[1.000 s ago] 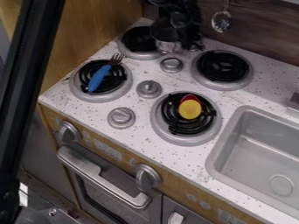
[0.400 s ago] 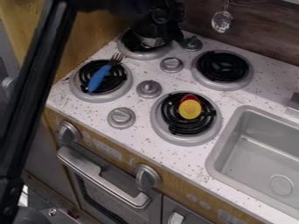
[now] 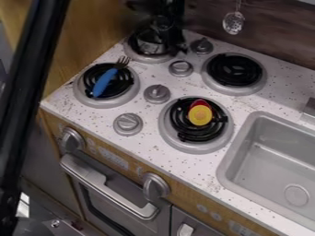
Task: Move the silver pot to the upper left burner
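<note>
On front burners point(image 3: 108, 103), blue fork point(image 3: 105, 83), yellow-and-red toy point(image 3: 201, 115), behind them silver pot point(image 3: 151, 47) by the hand point(image 3: 169, 42), grip unclear

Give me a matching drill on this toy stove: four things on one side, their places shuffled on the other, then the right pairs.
Things:
1. silver pot
2. blue-handled fork
3. red-and-yellow toy
4. slotted spoon

Places:
A. on the lower right burner
B. hanging before the wall
C. at the upper left burner
D. on the lower left burner

Pairs: 1-C, 2-D, 3-A, 4-B.
</note>
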Tool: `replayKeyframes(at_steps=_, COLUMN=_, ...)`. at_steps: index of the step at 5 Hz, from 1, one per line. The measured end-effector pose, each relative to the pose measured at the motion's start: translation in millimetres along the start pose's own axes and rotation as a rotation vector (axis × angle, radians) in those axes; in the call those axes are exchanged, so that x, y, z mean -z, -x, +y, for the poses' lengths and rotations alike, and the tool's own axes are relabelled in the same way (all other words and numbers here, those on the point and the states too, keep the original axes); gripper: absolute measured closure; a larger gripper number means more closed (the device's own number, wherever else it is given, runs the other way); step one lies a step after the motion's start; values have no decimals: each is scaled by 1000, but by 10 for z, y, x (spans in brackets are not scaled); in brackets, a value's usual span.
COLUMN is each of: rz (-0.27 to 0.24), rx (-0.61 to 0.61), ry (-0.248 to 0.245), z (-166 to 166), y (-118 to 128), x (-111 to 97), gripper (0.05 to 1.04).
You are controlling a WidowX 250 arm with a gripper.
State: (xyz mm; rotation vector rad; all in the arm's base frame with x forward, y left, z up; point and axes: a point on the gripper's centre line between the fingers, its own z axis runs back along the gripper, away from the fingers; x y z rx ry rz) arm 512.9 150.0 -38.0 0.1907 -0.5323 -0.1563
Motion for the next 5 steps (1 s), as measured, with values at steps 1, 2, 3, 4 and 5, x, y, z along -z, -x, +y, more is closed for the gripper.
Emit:
replayKeyframes(at_steps=1, rz=-47, rx=2, ry=16, z=-78, y=-3, x=-262, gripper=228)
replayKeyframes(at_steps=2, rz=-76, rx=19, ry=53, z=-230, y=-6, x=-612, gripper=83)
replayKeyframes(at_steps=3, rz=33, rx=66, ry=79, z=-359, y=150, x=-819, gripper=83)
replayKeyframes(at_steps=4, rz=203, rx=69, ry=120, z=-547, y=400, x=-857, gripper=83)
replayKeyframes(at_steps=5, rz=327, rx=47, ry=163, z=-662, y=571, x=-918, gripper=83)
